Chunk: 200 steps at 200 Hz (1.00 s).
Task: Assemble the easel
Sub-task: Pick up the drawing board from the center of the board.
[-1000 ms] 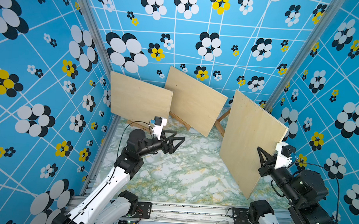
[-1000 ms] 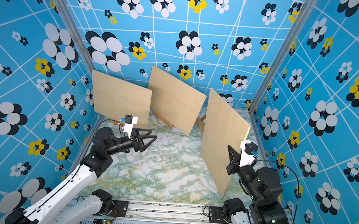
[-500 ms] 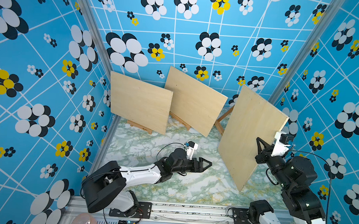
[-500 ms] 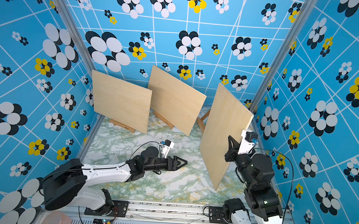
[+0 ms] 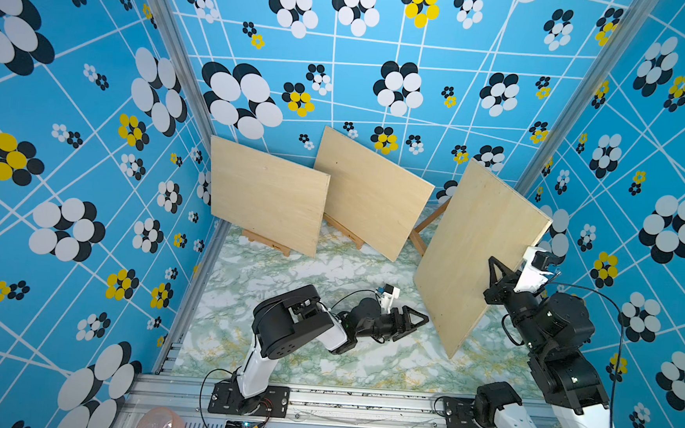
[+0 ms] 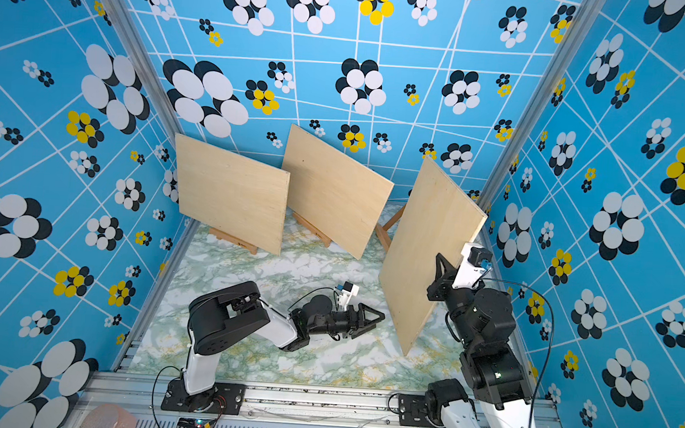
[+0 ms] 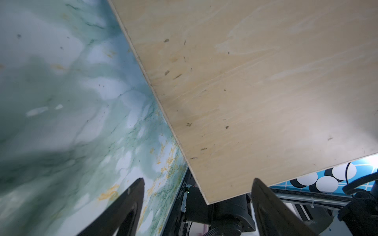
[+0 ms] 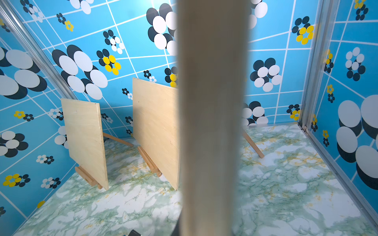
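My right gripper (image 5: 502, 273) is shut on the right edge of a large plywood board (image 5: 477, 247), which stands tilted with its low corner close to the marble table (image 5: 288, 277). Both top views show this; the board (image 6: 428, 244) hides most of a wooden easel (image 6: 386, 230) behind it. My left gripper (image 5: 418, 319) is open, low over the table, pointing at the board's lower left edge. In the left wrist view the board (image 7: 255, 92) has its corner between the open fingers (image 7: 133, 204) without touching them. The right wrist view has the board's edge (image 8: 212, 122) as a blurred band.
Two more plywood boards (image 5: 266, 198) (image 5: 370, 192) lean on small wooden easels (image 5: 265, 243) at the back of the table. Patterned blue walls close in the left, back and right. A metal rail (image 5: 341, 402) runs along the front.
My left arm has swung from the back left board across to the middle, its gripper now beside the held board's lower edge. The right arm has shifted and tilted the board slightly.
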Motion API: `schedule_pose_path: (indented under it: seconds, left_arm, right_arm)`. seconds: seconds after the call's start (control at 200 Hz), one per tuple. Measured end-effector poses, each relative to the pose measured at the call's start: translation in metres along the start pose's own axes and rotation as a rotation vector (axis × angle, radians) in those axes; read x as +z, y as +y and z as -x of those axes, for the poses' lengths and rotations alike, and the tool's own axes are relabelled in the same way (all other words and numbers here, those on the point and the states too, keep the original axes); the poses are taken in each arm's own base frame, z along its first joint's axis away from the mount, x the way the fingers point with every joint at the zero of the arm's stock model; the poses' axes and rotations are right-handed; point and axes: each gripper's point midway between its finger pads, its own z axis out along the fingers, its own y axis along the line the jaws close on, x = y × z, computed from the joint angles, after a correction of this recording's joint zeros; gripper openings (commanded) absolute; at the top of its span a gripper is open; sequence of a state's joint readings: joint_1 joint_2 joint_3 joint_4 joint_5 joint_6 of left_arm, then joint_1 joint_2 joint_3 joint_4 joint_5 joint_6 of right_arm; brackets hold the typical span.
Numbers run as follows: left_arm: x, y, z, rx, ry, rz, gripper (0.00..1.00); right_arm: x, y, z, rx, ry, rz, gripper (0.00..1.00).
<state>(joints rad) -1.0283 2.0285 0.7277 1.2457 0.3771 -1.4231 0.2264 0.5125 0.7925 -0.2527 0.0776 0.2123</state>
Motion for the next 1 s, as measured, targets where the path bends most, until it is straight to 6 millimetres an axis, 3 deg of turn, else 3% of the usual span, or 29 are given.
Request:
schedule_pose_path:
  seconds: [0.44,1.0]
  left_arm:
    - [0.040,-0.009,0.001,-0.032,0.021,-0.104,0.84]
    - [0.049,-0.011,0.001,-0.035,0.047,-0.099,0.84]
  right_arm:
    - [0.004,-0.008,-0.003,0.053,-0.022,-0.038,0.00]
    - [0.003,-0.008,-0.004,0.061,-0.071,-0.023,0.00]
